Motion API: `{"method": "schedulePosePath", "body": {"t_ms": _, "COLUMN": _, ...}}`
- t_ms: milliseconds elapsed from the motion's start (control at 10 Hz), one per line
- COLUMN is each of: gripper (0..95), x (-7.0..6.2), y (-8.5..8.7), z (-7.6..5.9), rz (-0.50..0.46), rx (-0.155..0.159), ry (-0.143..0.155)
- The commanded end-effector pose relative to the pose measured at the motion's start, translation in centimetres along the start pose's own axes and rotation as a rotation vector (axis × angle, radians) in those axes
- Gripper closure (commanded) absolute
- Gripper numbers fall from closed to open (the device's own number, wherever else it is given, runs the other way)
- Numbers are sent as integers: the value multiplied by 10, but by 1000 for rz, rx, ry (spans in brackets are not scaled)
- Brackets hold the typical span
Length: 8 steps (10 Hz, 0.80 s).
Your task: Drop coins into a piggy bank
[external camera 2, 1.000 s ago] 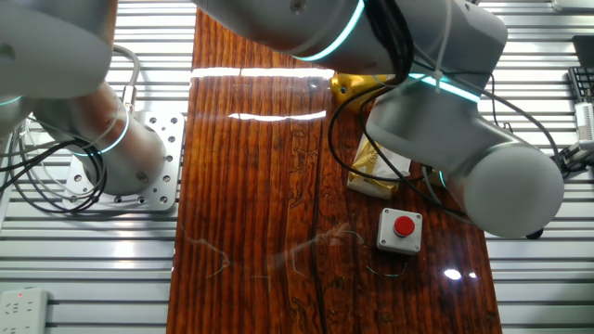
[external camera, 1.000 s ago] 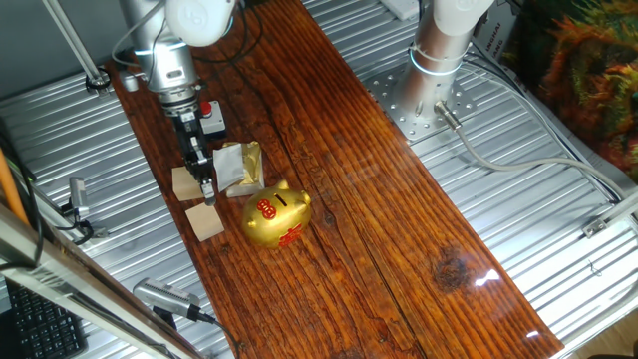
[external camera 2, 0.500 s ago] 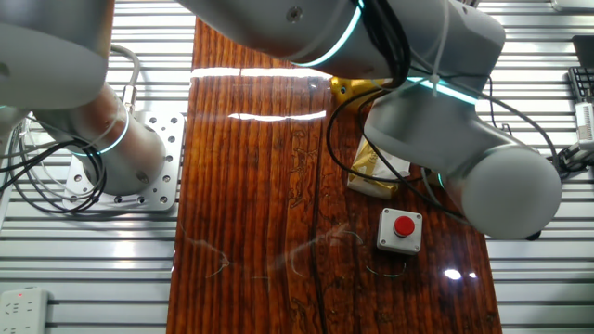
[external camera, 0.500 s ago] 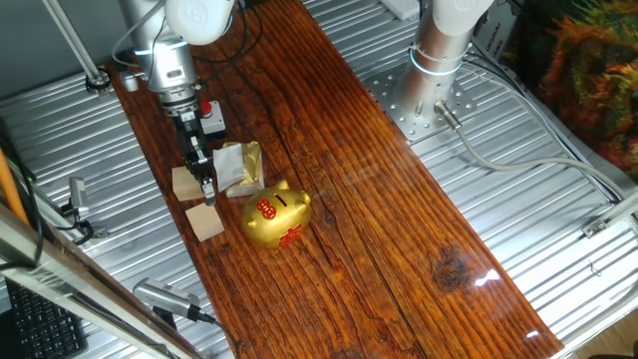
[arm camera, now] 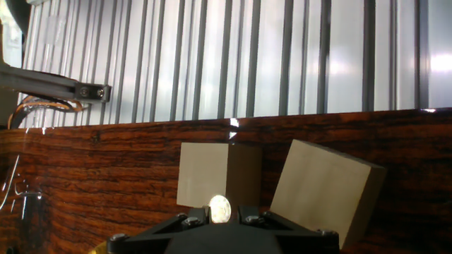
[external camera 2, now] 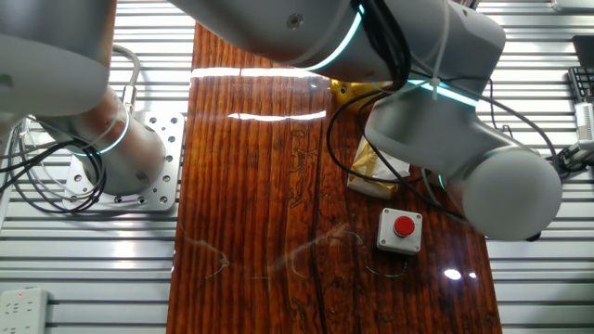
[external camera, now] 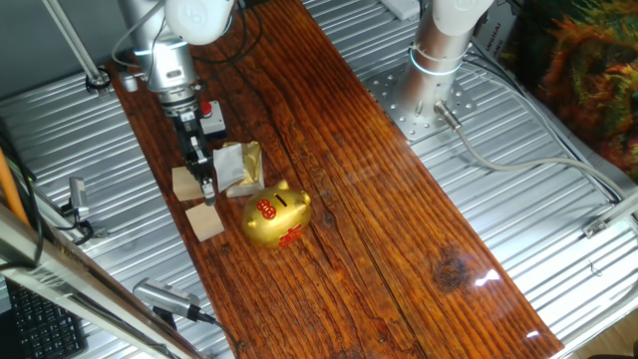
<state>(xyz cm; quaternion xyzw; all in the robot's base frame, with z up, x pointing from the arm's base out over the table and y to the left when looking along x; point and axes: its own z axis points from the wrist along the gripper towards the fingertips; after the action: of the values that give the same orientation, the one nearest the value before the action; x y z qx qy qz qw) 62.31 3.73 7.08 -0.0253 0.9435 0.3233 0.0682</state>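
Coin, small round silvery disc, sits pinched edge-up between the black tips of the claw, as the hand view shows; claw is clamped on it. So pickup looks done; drop not yet done.

Claw hangs low over the dark reddish wooden tabletop, right by two tan wooden cubes: one at about 9 o'clock of the claw tip, the other at about 6 o'clock, both just beside it. Hand view shows both cubes close in front of the fingers, the right one rotated at an angle.

Shiny gold pig-shaped piggy bank with red markings stands on the tabletop at roughly 4 o'clock of the claw, near but apart, dark slot on top facing up. White-and-gold foil wrapper lies between the claw and the bank's back side, at about 12 o'clock of the bank. Red push button on a grey box sits further up the board; in the other fixed view the arm blocks most of the bank, only a gold bit peeks out.

Judgement: early-middle stage. Left to do: lift, carry coin over to the slot, line the edge up with it, release. Cannot tell whether any coins are already inside the bank; no other loose coins are visible.
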Motion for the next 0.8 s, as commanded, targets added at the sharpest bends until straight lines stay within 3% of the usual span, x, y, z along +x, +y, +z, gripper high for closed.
{"method": "schedulePosePath", "body": {"t_ms": 100, "gripper": 760, "x": -1, "y": -1, "z": 1, "rz": -1, "rx": -4, "ry": 3}}
{"method": "schedulePosePath", "body": {"t_ms": 800, "gripper": 760, "x": -2, "y": -1, "z": 3, "rz": 1, "rx": -7, "ry": 6}}
